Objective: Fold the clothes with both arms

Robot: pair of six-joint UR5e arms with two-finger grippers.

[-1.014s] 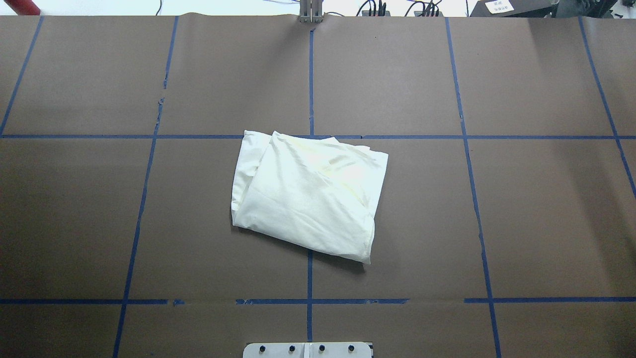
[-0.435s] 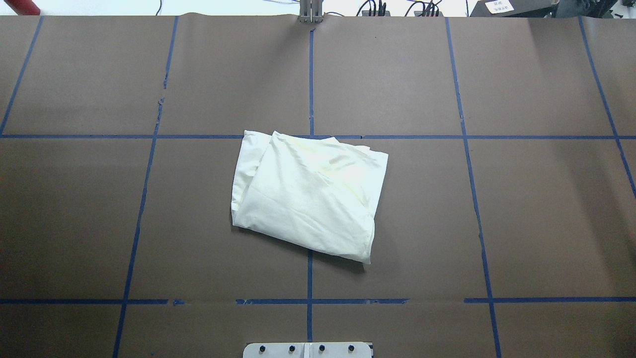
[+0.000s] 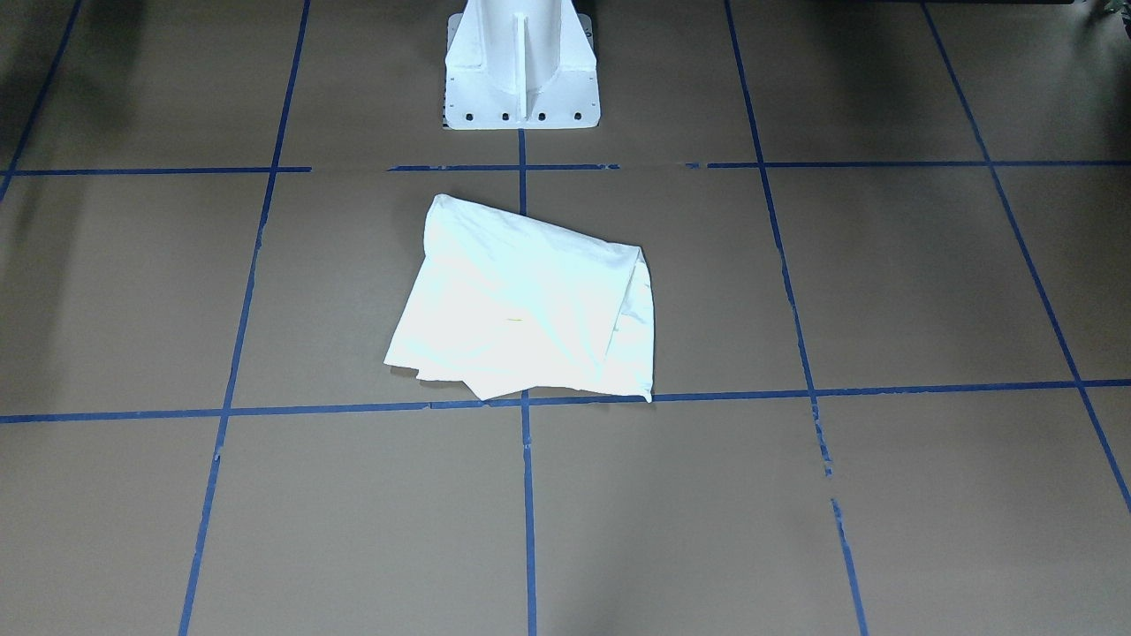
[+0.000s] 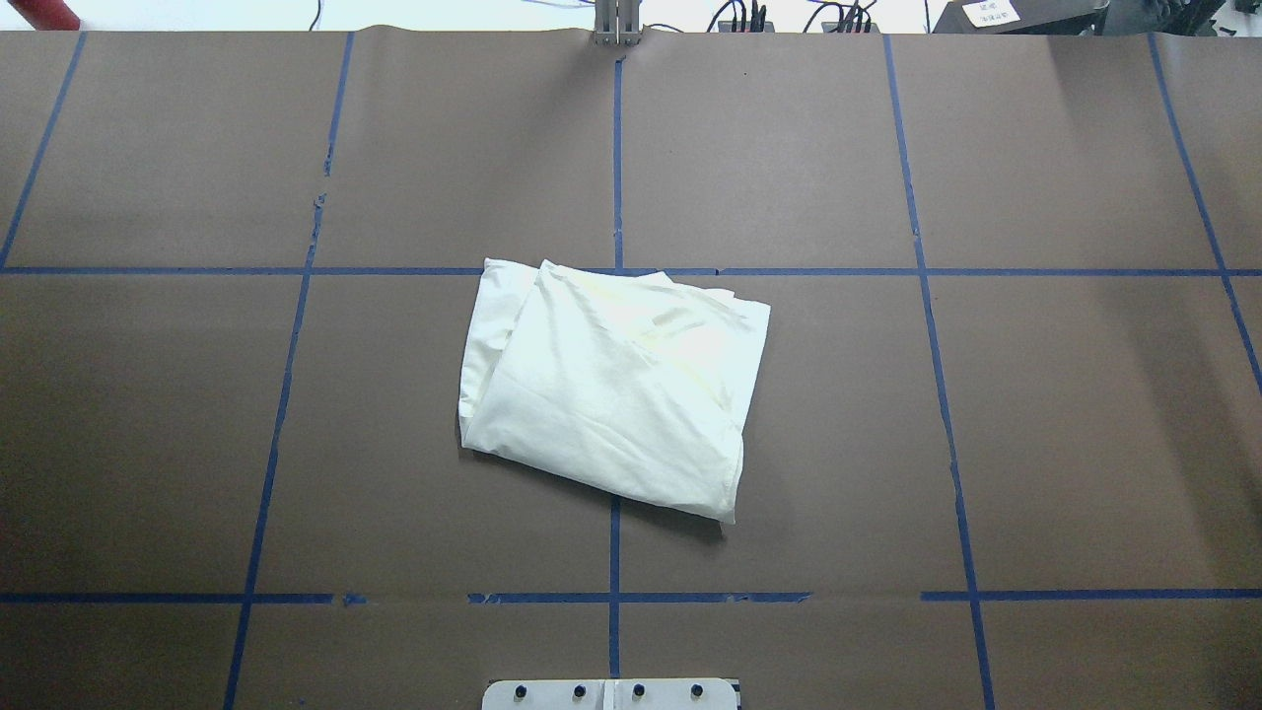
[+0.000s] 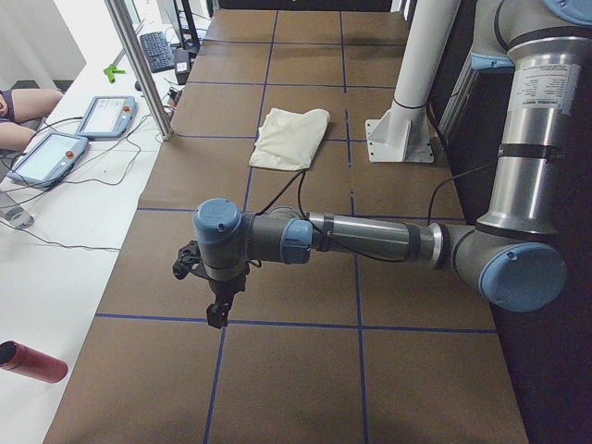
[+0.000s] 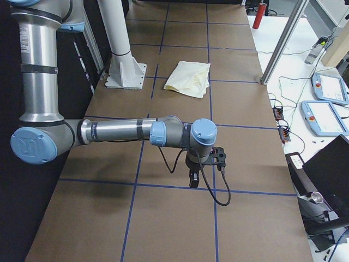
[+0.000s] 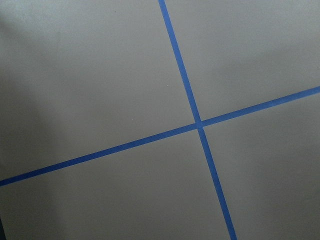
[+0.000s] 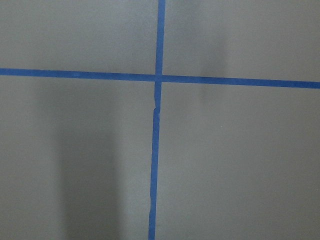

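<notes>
The cream shirt (image 4: 611,394) lies folded, plain side up, on the brown table (image 4: 986,394) near the white pedestal (image 3: 521,66), straddling a blue tape line (image 4: 616,148). The left gripper (image 5: 217,314) and right gripper (image 6: 194,179) hang well above the table, well apart from the pedestal. Both hold nothing, though how wide either gapes cannot be told.

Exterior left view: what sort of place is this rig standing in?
Probably a robotics lab workcell. The brown-papered table is gridded with blue tape, teach pendants lie cabled on the white side bench, and the industrial left arm reaches over the table.
</notes>
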